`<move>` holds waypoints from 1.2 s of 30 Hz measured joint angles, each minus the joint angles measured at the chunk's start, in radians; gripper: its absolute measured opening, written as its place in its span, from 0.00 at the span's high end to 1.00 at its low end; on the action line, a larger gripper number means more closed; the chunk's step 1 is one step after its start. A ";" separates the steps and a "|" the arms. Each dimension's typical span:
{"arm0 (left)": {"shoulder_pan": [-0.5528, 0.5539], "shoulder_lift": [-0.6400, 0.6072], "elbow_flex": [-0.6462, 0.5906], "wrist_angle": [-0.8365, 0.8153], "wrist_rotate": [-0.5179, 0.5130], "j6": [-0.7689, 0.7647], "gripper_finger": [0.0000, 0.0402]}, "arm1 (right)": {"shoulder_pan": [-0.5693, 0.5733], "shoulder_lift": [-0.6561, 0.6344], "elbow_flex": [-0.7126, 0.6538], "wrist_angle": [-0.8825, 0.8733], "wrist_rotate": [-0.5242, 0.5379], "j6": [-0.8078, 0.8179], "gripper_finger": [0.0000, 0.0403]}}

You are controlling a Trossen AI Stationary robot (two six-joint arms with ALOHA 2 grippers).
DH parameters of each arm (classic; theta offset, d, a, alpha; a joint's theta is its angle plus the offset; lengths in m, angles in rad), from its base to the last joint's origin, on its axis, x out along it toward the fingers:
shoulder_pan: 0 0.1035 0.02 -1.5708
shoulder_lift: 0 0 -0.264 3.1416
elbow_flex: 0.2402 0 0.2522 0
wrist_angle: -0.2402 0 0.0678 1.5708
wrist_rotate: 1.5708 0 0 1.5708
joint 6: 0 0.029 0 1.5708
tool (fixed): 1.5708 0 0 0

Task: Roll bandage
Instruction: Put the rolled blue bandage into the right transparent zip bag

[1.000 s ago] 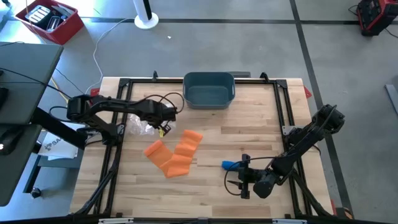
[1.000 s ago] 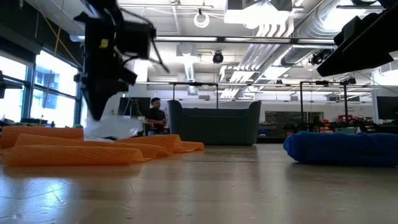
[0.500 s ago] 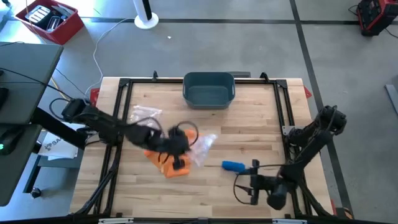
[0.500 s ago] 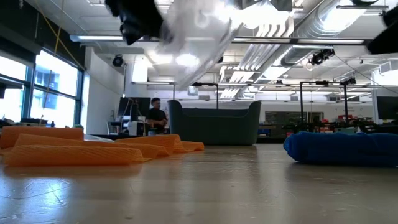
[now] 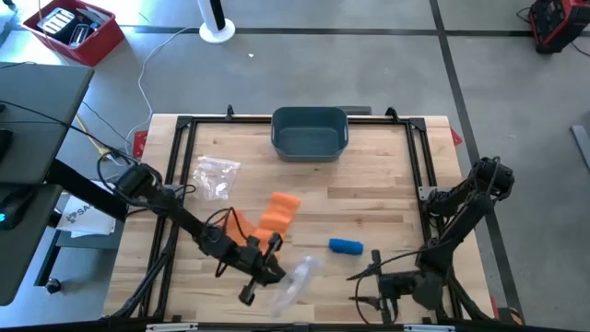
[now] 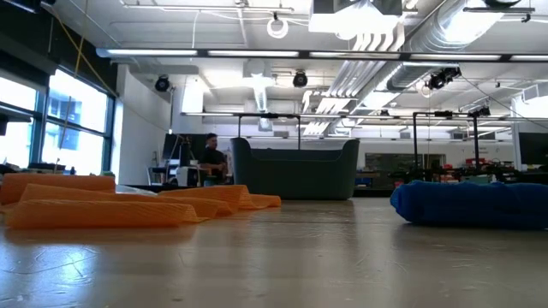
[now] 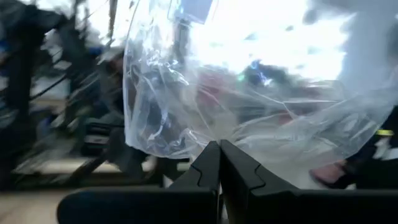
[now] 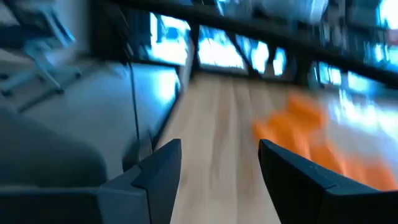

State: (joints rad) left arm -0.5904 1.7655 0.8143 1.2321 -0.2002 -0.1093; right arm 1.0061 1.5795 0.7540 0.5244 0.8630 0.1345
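Note:
The orange bandage (image 5: pixel 277 212) lies partly unrolled and flat on the table's middle left; it also shows in the low view (image 6: pixel 103 205) and the right wrist view (image 8: pixel 305 121). A blue bandage roll (image 5: pixel 346 245) lies right of it. My left gripper (image 5: pixel 277 273) is near the front edge, in front of the orange bandage, shut on a clear plastic bag (image 5: pixel 300 277). My right gripper (image 5: pixel 367 288) stands open at the front right, nothing between its fingers (image 8: pixel 217 162). Neither gripper shows in the low view. My left gripper (image 7: pixel 219 152) pinches the clear bag (image 7: pixel 249 93) by an edge (image 7: pixel 214 138) between its two shut fingertips. The fingers point roughly level toward the table's right. The bag billows out beyond the fingertips, crumpled; I cannot tell how many layers are caught.
A second clear bag (image 5: pixel 218 175) lies at the table's far left. A dark blue-grey bin (image 5: pixel 309 132) stands at the far middle, also in the low view (image 6: pixel 295 167). Black frame rails (image 5: pixel 419 157) run along the table's sides.
My left gripper has swung fast from the far left, over the orange bandage, toward the near edge, tipping from downward to about level. It carries one clear bag lifted off the table; another bag has stayed behind. My right gripper has drifted toward the near edge, still open.

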 joint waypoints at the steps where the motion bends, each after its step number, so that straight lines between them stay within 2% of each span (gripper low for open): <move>1: -0.003 0.013 0.000 0.036 0.017 0.008 1.00 | -0.008 0.000 0.000 0.078 -0.020 -0.084 0.48; 5: -0.010 0.048 0.000 0.108 0.062 0.018 1.00 | -0.040 0.000 0.000 0.339 -0.089 -0.350 0.48; 10: -0.013 0.059 0.000 0.108 0.064 0.009 1.00 | -0.083 -0.001 0.000 0.517 -0.134 -0.507 0.48; 14: -0.013 0.059 0.000 0.107 0.103 -0.019 1.00 | -0.161 -0.038 0.000 0.477 -0.228 -0.410 0.48; 19: -0.013 0.059 0.000 0.106 0.122 -0.020 1.00 | -0.303 -0.103 0.000 0.289 -0.431 -0.196 0.48; 25: -0.012 0.059 0.000 0.104 0.129 -0.021 1.00 | -0.417 -0.119 0.005 0.254 -0.648 -0.083 0.48; 32: -0.009 0.059 0.000 0.096 0.113 -0.036 1.00 | -0.450 -0.113 0.073 0.153 -0.693 -0.055 0.48; 36: 0.001 0.059 0.001 0.092 0.110 -0.045 1.00 | -0.450 -0.061 0.150 0.069 -0.679 -0.057 0.48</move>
State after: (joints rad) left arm -0.5890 1.8240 0.8150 1.3239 -0.0904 -0.1547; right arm 0.5559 1.5182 0.9036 0.5937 0.1843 0.0775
